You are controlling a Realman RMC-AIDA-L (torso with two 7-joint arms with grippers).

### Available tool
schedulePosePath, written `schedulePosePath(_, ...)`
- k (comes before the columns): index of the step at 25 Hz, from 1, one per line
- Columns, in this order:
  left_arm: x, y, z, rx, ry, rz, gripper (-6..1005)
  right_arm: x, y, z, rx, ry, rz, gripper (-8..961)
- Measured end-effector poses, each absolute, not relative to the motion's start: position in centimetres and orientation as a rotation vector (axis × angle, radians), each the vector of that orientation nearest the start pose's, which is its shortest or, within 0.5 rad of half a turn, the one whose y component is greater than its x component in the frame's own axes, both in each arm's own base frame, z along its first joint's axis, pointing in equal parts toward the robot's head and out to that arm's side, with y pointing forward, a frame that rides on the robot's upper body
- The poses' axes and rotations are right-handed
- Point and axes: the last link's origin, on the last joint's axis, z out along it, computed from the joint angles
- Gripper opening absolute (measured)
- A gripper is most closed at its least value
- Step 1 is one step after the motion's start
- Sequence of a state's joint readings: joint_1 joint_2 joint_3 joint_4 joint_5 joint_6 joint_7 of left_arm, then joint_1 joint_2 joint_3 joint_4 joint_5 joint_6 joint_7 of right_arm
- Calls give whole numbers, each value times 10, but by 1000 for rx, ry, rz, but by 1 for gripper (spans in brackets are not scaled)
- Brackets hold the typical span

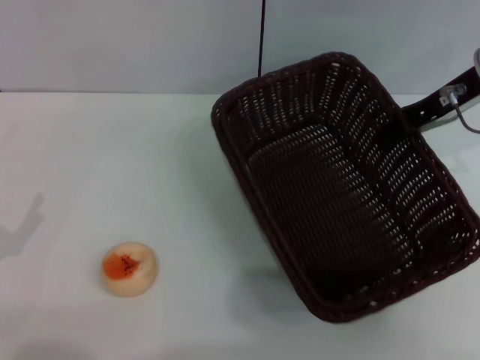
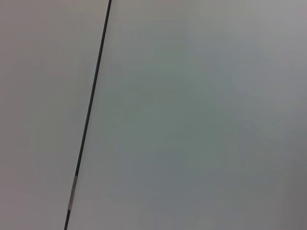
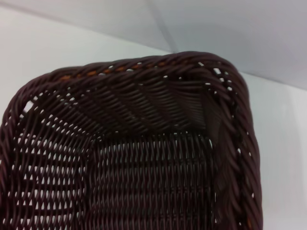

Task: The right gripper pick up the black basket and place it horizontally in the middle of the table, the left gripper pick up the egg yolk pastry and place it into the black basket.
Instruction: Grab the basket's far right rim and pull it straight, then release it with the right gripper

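The black basket (image 1: pixel 341 187) fills the right half of the head view. It hangs tilted above the white table (image 1: pixel 150 165), casting a shadow below, with its long side running from far left to near right. My right gripper (image 1: pixel 403 120) reaches in from the far right and grips the basket's far right rim; its fingertips are hidden by the weave. The right wrist view shows two basket corners and the braided rim (image 3: pixel 144 72) from close up. The egg yolk pastry (image 1: pixel 129 268), with its orange patch on top, lies on the table at the near left. My left gripper is out of view.
A grey wall (image 1: pixel 112 37) stands behind the table, with a thin black vertical line (image 1: pixel 262 37) on it. The left wrist view shows only this wall (image 2: pixel 192 120) and line (image 2: pixel 91 105). An arm's shadow (image 1: pixel 21 229) falls on the table's left edge.
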State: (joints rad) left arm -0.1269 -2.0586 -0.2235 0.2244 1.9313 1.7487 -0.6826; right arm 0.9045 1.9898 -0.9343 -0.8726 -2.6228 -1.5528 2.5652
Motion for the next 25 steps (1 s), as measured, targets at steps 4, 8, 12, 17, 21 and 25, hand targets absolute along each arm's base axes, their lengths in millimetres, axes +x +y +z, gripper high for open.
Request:
schedulePosePath(4,-385,181,50,-1659,-594,-943,837,174,415,44,-2613,1102,-320,142)
schedulePosePath(8,-386,173,46,-1655,-617,-950,837,156,415,58,-2725,765,-354,140)
schedulePosePath(12,-384,162,44,-1668,-608,-959,837,144,415,59,-2802,569,-393,139)
schedulePosePath(17,-377,150,40,-1707,-581,-993,837,129,415,40,-2861,298,-472,138)
schedulePosePath(21,-374,142,34,-1733,-585,-1007,837,119,419,20,-2845,125,-469,148)
schedulePosePath(25,-373,135,29,-1718,-612,-1026,837,114,427,7,-2817,20,-405,161)
